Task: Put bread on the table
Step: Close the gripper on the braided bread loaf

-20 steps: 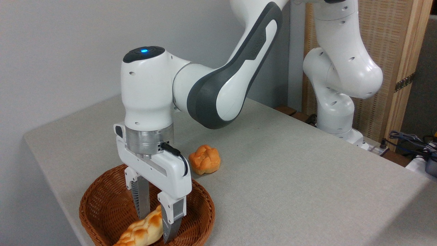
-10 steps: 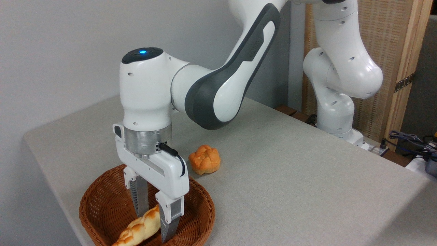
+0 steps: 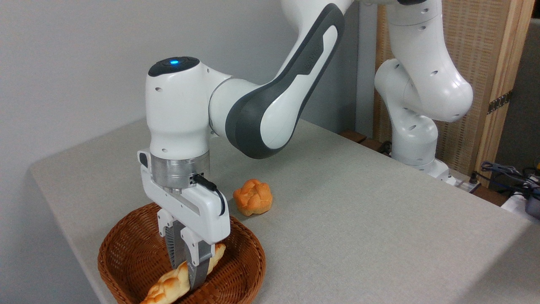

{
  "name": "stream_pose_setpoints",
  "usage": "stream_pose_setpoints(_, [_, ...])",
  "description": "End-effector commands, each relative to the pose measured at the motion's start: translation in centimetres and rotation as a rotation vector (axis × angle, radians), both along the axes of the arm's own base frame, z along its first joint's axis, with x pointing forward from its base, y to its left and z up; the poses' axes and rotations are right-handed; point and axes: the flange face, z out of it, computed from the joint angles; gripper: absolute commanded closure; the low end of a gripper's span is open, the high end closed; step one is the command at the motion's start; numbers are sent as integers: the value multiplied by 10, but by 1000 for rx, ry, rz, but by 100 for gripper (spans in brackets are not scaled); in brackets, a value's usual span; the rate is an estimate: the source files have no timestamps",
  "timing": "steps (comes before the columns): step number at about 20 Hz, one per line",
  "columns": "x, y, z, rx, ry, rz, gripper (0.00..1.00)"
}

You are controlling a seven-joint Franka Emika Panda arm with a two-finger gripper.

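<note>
The bread [image 3: 173, 285], a long braided loaf in pale cream with golden patches, lies tilted inside the brown wicker basket [image 3: 126, 257] at the front left of the table [image 3: 358, 219]. My gripper [image 3: 187, 270] reaches down into the basket and is shut on the loaf near its upper end. One end of the bread [image 3: 219, 251] sticks out to the right of the fingers. The loaf's lower end runs off the bottom of the picture.
A small round orange knotted bun [image 3: 253, 196] sits on the table just behind the basket to the right. The arm's white base [image 3: 415, 139] stands at the back right, with cables [image 3: 506, 173] and a wooden screen [image 3: 476, 84] beyond the table edge.
The fingers were apart around the loaf and have closed on it. The gripper has shifted slightly left, and the loaf's upper end has tilted up between the fingers.
</note>
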Motion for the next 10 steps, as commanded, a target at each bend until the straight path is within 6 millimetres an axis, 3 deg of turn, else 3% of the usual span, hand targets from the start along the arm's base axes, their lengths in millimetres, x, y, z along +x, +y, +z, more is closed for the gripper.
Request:
stream_pose_setpoints(1, [2, 0, 11, -4, -32, -7, 62])
stream_pose_setpoints(10, [-31, -12, 73, -34, 35, -26, 61])
